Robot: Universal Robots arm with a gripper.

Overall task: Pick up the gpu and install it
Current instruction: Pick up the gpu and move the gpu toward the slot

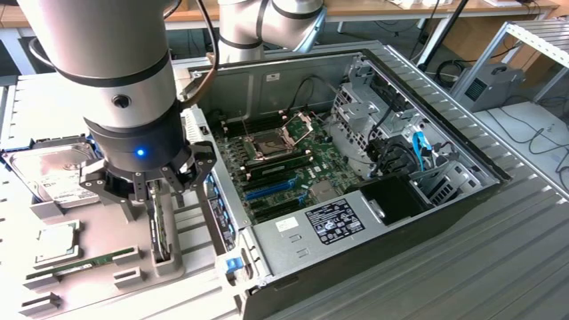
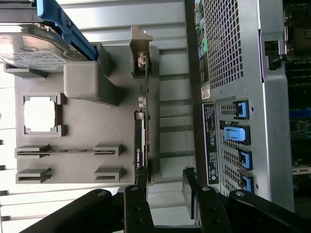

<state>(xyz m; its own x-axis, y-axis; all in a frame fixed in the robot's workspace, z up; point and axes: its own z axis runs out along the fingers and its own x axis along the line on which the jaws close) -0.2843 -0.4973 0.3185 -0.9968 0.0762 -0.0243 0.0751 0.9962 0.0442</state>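
Pincer [image 1: 158, 193] held open over the gpu [image 1: 161, 230], nothing gripped.
The gpu [image 2: 142, 141] is seen standing on its long edge in a slot of the grey holder [image 2: 82, 126], just beside the open computer case [image 1: 356, 167] on the bench [image 1: 462, 267]. The pincer [image 2: 165, 187] is poised above one end of the card, its fingers spread apart. A hard drive [image 1: 58, 177] and a memory stick [image 1: 84, 263] are kept in the same holder.

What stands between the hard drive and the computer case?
The graphics card, standing on its edge in the grey holder. The wrist view shows this, with the open gripper close to the card.
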